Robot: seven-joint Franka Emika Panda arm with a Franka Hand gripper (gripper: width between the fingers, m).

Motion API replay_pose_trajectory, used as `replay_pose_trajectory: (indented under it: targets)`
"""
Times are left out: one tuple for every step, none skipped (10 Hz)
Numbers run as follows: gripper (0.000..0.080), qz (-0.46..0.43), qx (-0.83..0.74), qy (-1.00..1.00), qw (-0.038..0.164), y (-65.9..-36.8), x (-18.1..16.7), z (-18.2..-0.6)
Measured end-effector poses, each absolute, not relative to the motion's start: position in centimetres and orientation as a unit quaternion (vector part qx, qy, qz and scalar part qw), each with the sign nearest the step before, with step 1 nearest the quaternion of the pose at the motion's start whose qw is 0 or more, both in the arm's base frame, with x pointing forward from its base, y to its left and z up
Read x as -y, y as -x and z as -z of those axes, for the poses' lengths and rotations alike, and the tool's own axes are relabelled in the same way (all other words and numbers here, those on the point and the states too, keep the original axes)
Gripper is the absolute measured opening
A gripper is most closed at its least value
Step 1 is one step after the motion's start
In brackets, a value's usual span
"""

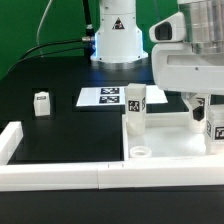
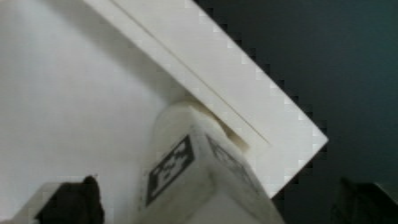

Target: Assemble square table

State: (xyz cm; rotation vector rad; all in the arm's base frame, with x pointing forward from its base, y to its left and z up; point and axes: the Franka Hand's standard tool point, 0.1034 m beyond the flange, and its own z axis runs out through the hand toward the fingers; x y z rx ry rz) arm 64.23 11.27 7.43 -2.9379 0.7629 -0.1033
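The square slab (image 1: 165, 140) lies flat with its sockets facing up at about four o'clock in the exterior view, pushed against the long low white wall (image 1: 60, 172) that runs along the six o'clock edge of the black tabletop (image 1: 60, 125); the wall probably serves as a stop so the slab cannot slide while legs are turned into it. One leg (image 1: 136, 106) stands upright in the corner of the slab toward the middle of the picture, tag outward, and an empty round socket (image 1: 141, 153) shows in the nearer corner. A second leg (image 1: 216, 122) stands at the three o'clock edge, right under the claw (image 1: 200, 108), and the wrist view shows this leg (image 2: 199, 165) seated by the slab's rim with the dark fingertips (image 2: 75, 198) standing well apart on either side, not pressing it, so the claw looks spread wide and holding nothing, likely having let go once the leg sat in place. A spare leg (image 1: 41, 104) waits alone at nine o'clock, well apart from the slab, within reach for a later pick. The marker board (image 1: 101, 97) lies flat near the centre, toward twelve o'clock, with the arm's base behind it
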Motion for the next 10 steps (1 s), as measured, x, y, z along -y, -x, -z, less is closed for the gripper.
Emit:
replay_pose_trajectory:
  targets:
    - [0.0649,0.038,-0.142,0.988,0.043,-64.25,-11.12,-7.31]
    - [0.0642,0.035,-0.122,0.991,0.043,-64.19,-11.1,-7.08]
    - [0.0526,0.035,-0.143,0.988,0.043,-64.21,-11.1,-7.11]
    - [0.0526,0.034,-0.149,0.987,0.043,-64.2,-11.07,-7.08]
    - [0.0325,0.034,-0.149,0.987,0.043,-64.19,-11.03,-7.07]
    - [0.0285,0.032,-0.19,0.98,0.045,-64.2,-10.96,-7.08]
    - [0.0285,0.031,-0.231,0.971,0.046,-64.21,-10.92,-7.08]
    - [0.0285,0.029,-0.261,0.964,0.047,-64.22,-10.88,-7.09]
    - [0.0285,0.028,-0.335,0.941,0.048,-64.14,-10.88,-7.14]
    - [0.0285,0.026,-0.417,0.907,0.045,-64.03,-10.97,-7.26]
